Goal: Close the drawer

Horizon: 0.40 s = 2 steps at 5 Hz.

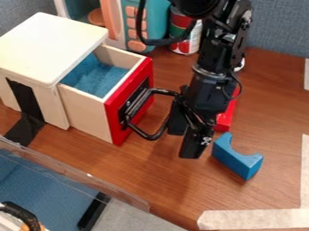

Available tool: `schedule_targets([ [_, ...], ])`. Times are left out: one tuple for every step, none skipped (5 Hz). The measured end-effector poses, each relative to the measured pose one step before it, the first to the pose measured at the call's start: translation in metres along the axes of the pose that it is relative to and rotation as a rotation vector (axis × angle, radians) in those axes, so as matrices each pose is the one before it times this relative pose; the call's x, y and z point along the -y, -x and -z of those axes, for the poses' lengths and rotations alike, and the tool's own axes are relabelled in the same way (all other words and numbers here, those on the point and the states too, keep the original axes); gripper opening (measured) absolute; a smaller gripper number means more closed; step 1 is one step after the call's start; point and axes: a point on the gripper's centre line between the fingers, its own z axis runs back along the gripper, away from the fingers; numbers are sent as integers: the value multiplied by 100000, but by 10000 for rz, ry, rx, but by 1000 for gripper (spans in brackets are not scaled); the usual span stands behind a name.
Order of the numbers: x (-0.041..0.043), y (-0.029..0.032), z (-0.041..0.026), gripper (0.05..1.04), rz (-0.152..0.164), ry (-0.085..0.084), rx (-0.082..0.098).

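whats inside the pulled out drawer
The drawer shows a blue lining in its open part. Its back end is hidden under the white box top, so what lies there cannot be seen.

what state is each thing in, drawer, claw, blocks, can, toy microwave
drawer: open, pulled partway out
handle: sticking out from the drawer's front
claw: open, next to the handle
blue block: resting loose on the table
red object: partly hidden
can: upright
toy microwave: standing, can't tell if its door is shut
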Motion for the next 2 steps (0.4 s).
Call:
schedule_targets([
  [-78,51,0,1001,-197,-49,-32],
  [-205,378,94,1001,-311,41,-107],
])
